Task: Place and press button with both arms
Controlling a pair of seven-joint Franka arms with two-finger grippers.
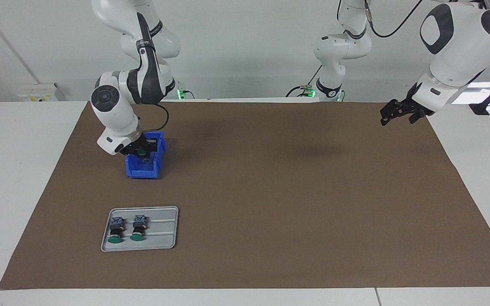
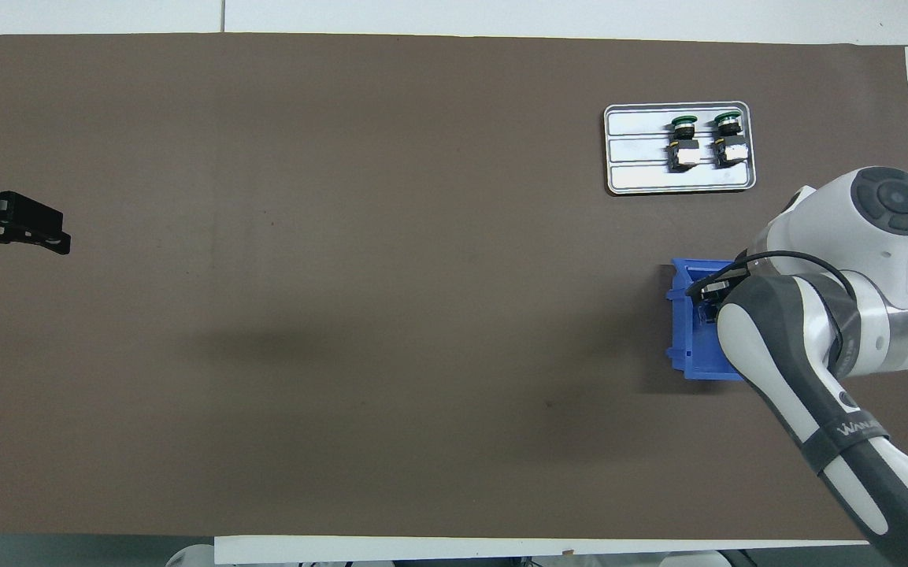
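My right gripper (image 1: pixel 143 154) reaches down into a blue bin (image 1: pixel 143 169) at the right arm's end of the table, shut on a green-capped button (image 1: pixel 141 151). In the overhead view the right arm hides most of that gripper (image 2: pixel 707 294) and the bin (image 2: pixel 688 331). Two more buttons (image 1: pixel 116 232) (image 1: pixel 138 229) lie side by side in a grey tray (image 1: pixel 160 229), farther from the robots than the bin. From above they (image 2: pixel 683 142) (image 2: pixel 729 140) show in the same tray (image 2: pixel 643 177). My left gripper (image 1: pixel 391 115) (image 2: pixel 28 228) hangs open and empty over the mat's edge at the left arm's end, waiting.
A brown mat (image 1: pixel 270 191) covers most of the white table (image 1: pixel 15 170). The tray's third slot, toward the left arm's end, holds nothing.
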